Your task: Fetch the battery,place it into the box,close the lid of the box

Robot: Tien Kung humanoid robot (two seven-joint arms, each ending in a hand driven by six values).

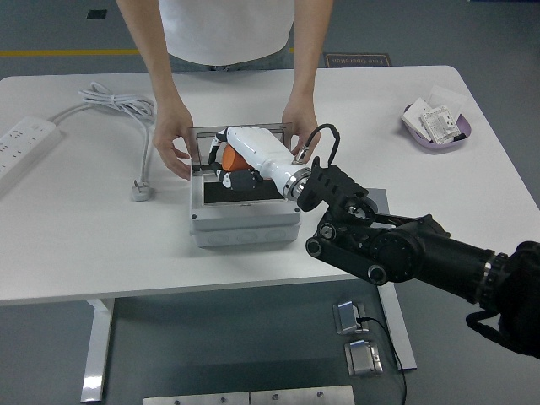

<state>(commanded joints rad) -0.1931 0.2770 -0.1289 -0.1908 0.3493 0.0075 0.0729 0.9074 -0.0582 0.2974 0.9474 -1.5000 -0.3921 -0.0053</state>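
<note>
A grey box point(245, 228) stands at the table's middle with a dark lining inside. Its lid point(202, 133) is open and stands up at the back. My right hand point(229, 173), white and black, reaches in from the right over the back left of the box's opening. Its fingers are curled on an orange cylinder that looks like the battery, held just above the lining. A person at the far side holds the lid's two sides, one hand point(175, 150) at the left and the other hand point(300, 125) at the right. My left arm does not show.
A purple bowl point(436, 126) with small white packets sits at the far right. A white power strip point(21, 143) lies at the left edge, and its cable ends in a plug point(140, 189) left of the box.
</note>
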